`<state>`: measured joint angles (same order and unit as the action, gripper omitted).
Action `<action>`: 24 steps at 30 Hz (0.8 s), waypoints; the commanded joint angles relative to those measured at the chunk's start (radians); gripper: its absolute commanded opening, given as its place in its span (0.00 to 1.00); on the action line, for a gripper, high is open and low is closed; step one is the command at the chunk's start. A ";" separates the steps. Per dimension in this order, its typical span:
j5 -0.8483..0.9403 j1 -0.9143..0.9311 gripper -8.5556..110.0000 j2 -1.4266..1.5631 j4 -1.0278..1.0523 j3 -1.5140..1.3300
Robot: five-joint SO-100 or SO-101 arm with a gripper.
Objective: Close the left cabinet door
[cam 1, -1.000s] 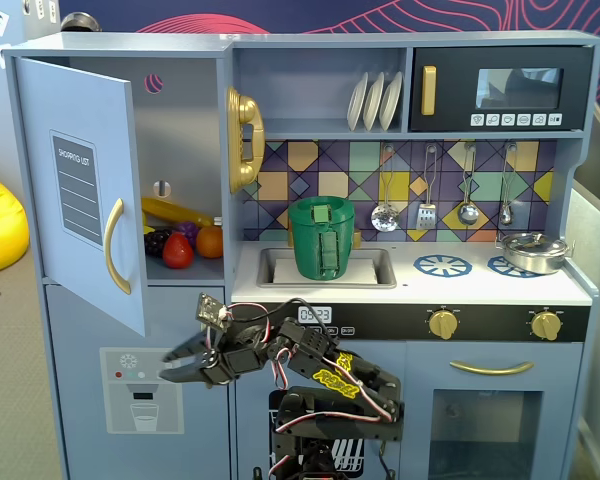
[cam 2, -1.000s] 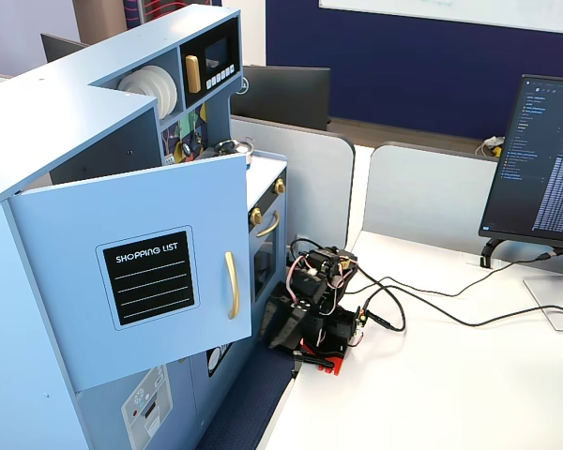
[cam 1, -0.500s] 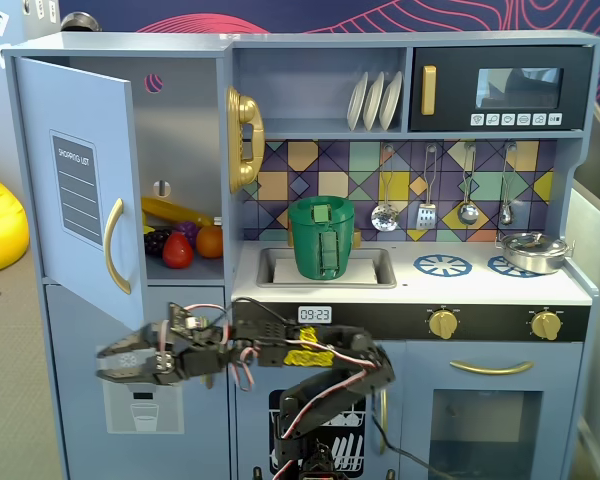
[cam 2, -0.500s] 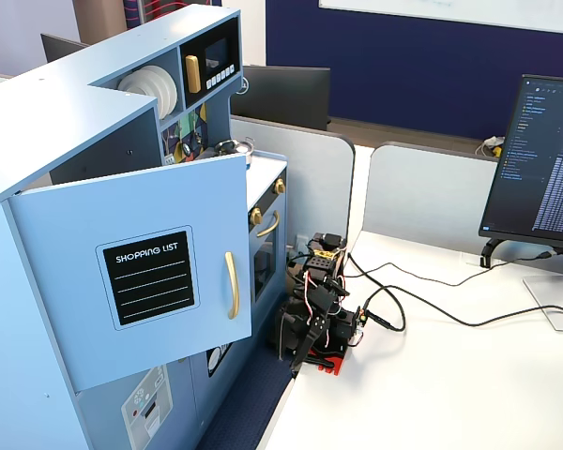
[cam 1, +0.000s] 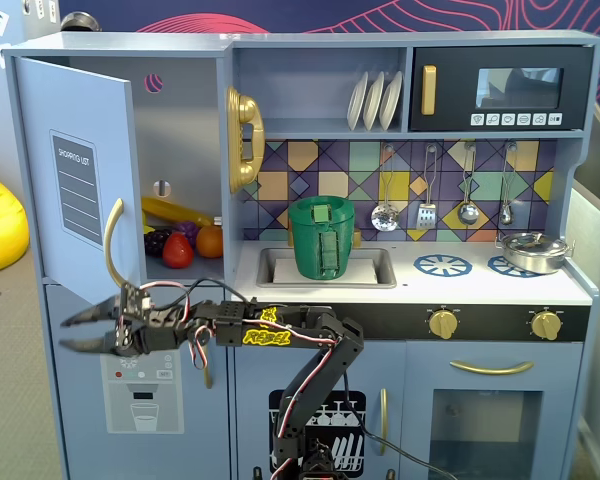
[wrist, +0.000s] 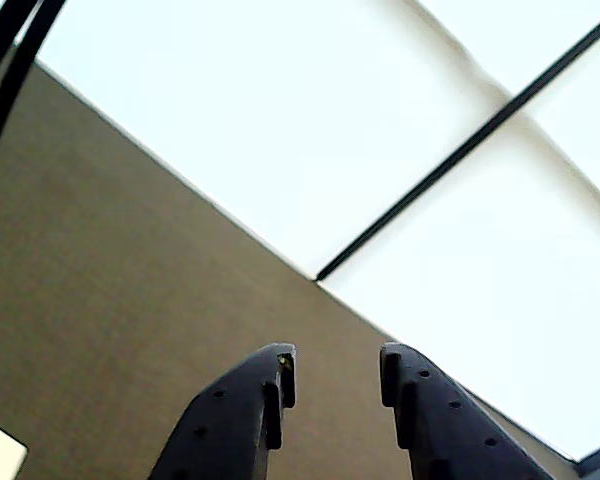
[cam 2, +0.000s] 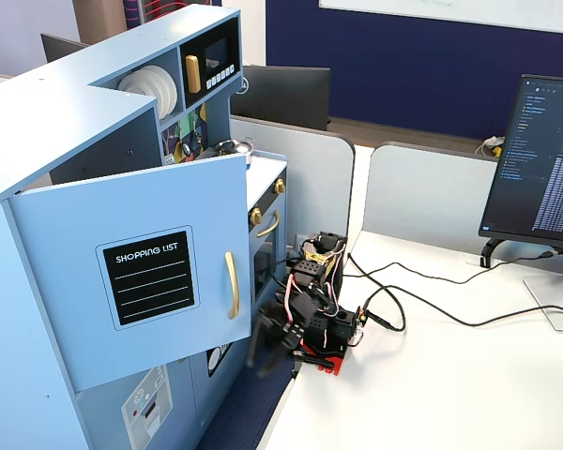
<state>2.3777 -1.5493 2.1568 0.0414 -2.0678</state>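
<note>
The left cabinet door (cam 1: 75, 170) is light blue with a black "SHOPPING LIST" panel and a curved gold handle (cam 1: 112, 245). It stands wide open, swung out from the cabinet, and shows face-on in the other fixed view (cam 2: 150, 281) with its handle (cam 2: 231, 284). My gripper (cam 1: 68, 333) is open and empty, stretched out to the left just below the door's lower edge and under the handle. In the side fixed view it (cam 2: 267, 361) hangs in front of the door's free edge, slightly blurred. The wrist view shows only my open gripper (wrist: 337, 365) against floor and bright panels; the door is out of that view.
Toy fruit (cam 1: 180, 240) lies on the shelf inside the open cabinet. A gold phone (cam 1: 244, 138) hangs right of it. The ice-dispenser door (cam 1: 140, 395) is below. A green basket (cam 1: 322, 238) sits in the sink. Cables (cam 2: 422, 305) and a monitor (cam 2: 544, 159) are on the white desk.
</note>
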 commanded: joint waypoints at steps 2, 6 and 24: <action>0.020 0.152 0.07 0.028 -0.002 0.074; 0.018 0.213 0.07 0.071 -0.003 0.041; -0.005 0.831 0.07 0.021 -0.141 0.040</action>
<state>2.3853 -0.8145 2.1844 -0.0552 -2.0954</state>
